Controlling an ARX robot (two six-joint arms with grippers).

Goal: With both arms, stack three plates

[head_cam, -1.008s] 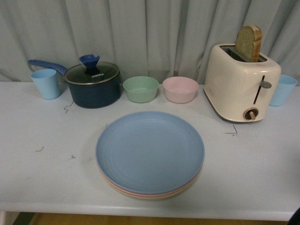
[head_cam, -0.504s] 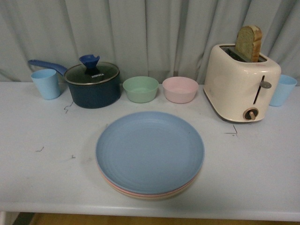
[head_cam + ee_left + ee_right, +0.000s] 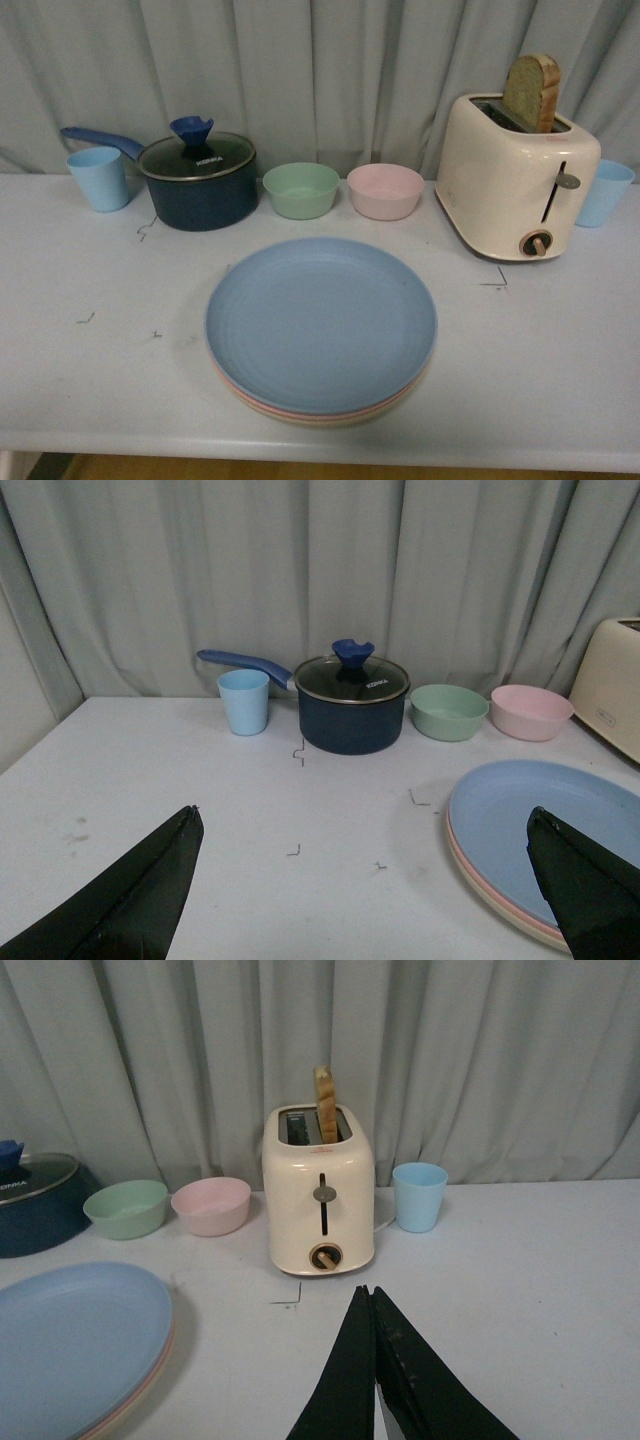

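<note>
Three plates sit stacked near the table's (image 3: pixel 80 400) front edge, light blue plate (image 3: pixel 320 322) on top of cream and pink rims, so stacking looks finished; the left gripper (image 3: pixel 365 880) is spread wide, the right gripper (image 3: pixel 373 1360) closed and empty, both clear.

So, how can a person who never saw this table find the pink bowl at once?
Start at the cream toaster with bread in it, at the back of the table. The pink bowl stands just to its left, in front of the curtain. Its other neighbour is the same shape but green.
</note>
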